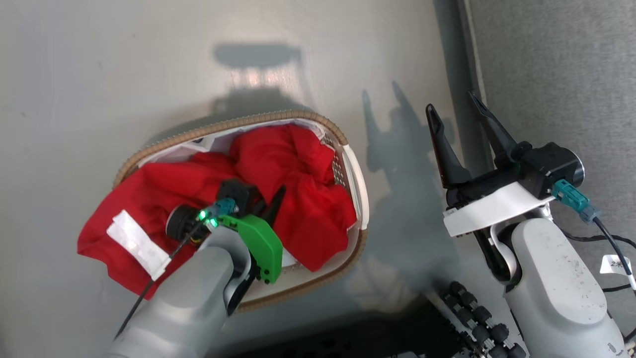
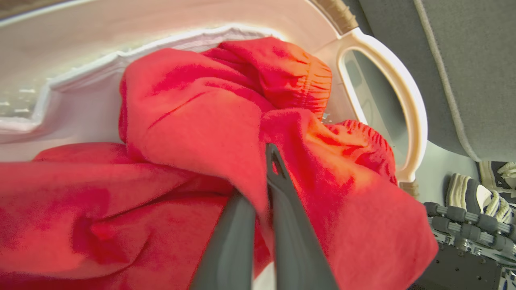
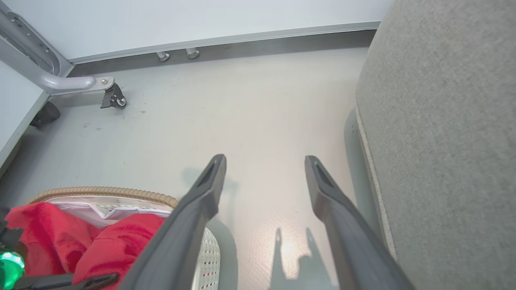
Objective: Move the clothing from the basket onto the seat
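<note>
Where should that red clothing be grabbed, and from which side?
Pinch the clothing at a raised, bunched fold near the heap's middle, coming from above: the basket walls block the sides. The left tool is shut on such a fold.

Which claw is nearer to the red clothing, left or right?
Left. The left claw is shut on the clothing in the basket; the right claw stands open above the floor, beside the seat.

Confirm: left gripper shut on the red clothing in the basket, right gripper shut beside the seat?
No. The right gripper is open, jaws wide apart, as the right wrist view shows. The rest holds: left gripper shut on the clothing in the basket, right one beside the seat.
</note>
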